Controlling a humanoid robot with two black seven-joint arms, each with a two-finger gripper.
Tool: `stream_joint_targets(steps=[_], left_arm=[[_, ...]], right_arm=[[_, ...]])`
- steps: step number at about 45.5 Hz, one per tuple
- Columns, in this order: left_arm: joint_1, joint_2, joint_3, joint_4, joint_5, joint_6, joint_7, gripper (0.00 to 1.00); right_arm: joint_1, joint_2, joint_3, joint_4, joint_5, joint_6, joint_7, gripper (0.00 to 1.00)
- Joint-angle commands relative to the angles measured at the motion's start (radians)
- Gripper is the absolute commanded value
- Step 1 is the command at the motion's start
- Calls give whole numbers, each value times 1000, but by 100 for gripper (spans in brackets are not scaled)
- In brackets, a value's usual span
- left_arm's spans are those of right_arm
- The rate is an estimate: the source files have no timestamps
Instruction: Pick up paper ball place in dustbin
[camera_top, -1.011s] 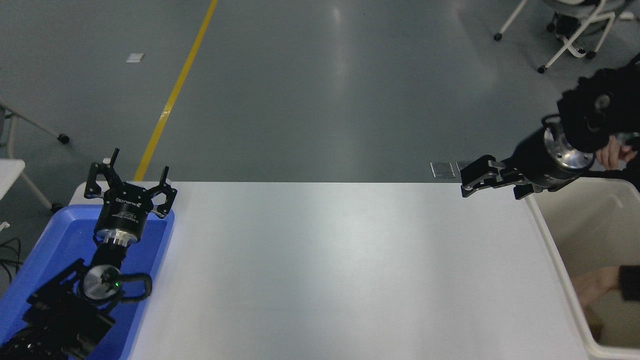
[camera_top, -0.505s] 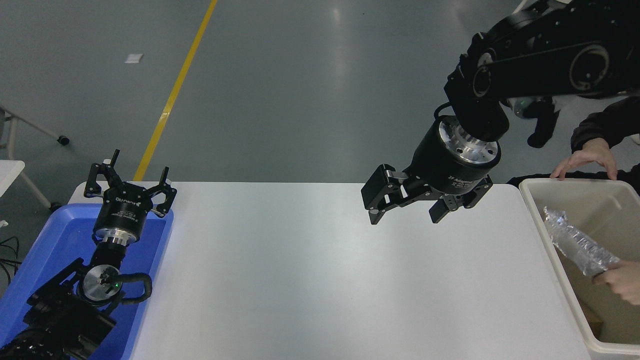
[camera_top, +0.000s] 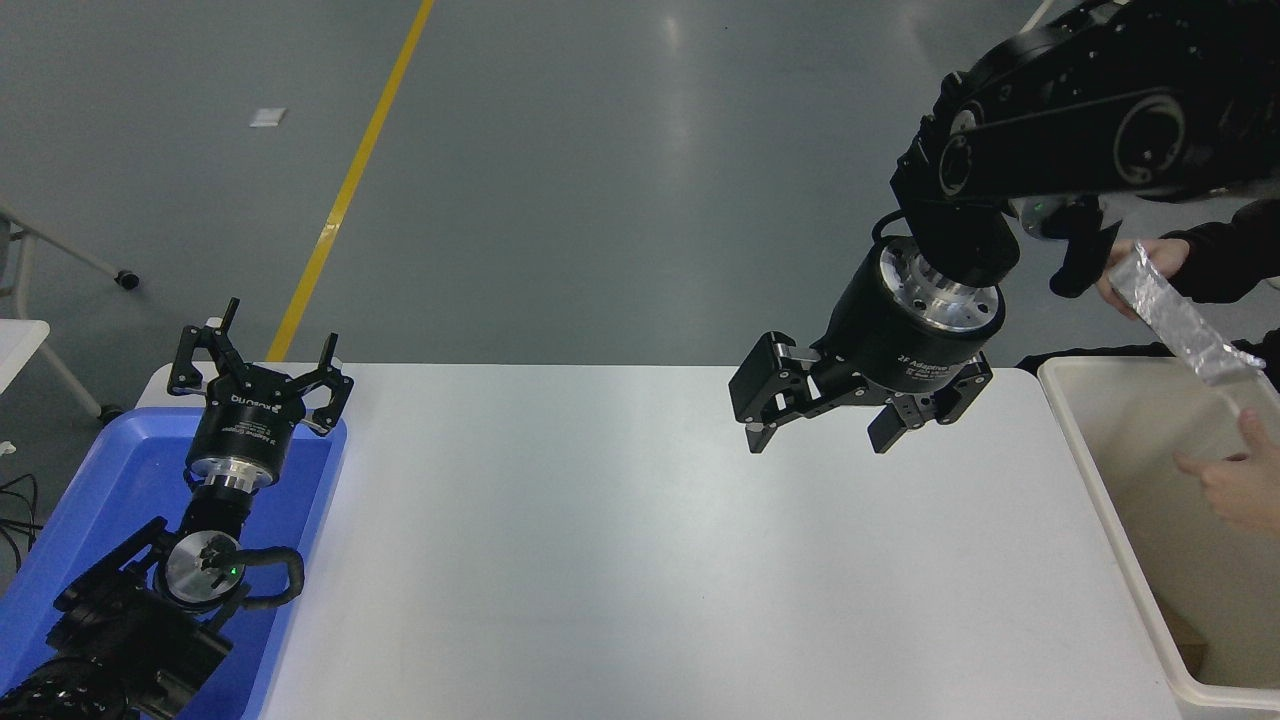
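Note:
The paper ball is not in view. The cream-white dustbin (camera_top: 1095, 470) stands at the table's right edge. My right gripper (camera_top: 822, 440) hangs open and empty above the table's far right part, to the left of the dustbin. My left gripper (camera_top: 258, 350) is open and empty, parked at the lower left over the blue tray (camera_top: 90, 500).
A person at the far right holds a silver foil strip (camera_top: 1175, 315) in one hand above the dustbin; the other hand (camera_top: 1230, 485) is over the dustbin. A white table (camera_top: 620, 560) spans the middle. A chair leg on castors (camera_top: 125, 277) stands at the left.
My right arm swung in from the right edge to above the table, then held almost still. The person lifted the foil strip out of the dustbin up to above its far rim.

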Motion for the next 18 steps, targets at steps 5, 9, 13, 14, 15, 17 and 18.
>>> stream_joint_targets(steps=[5, 9, 13, 14, 15, 17, 18], left_arm=[[1, 0, 0, 0, 0, 0, 0, 100], [1, 0, 0, 0, 0, 0, 0, 100], [1, 0, 0, -1, 0, 0, 1, 100], [1, 0, 0, 0, 0, 0, 0, 100], [-1, 0, 0, 0, 0, 0, 0, 100], [1, 0, 0, 0, 0, 0, 0, 100], [1, 0, 0, 0, 0, 0, 0, 100]], right_arm=[[-53, -33, 2, -44, -14, 1, 2, 100], [-48, -66, 36, -42, -14, 1, 2, 100], [-47, -84, 53, -39, -19, 1, 2, 100], [-45, -86, 54, -39, -22, 1, 2, 100], [-43, -86, 54, -39, -23, 1, 2, 100], [-43, -87, 59, -39, -25, 1, 2, 100], [-42, -90, 62, -39, -26, 1, 2, 100]])
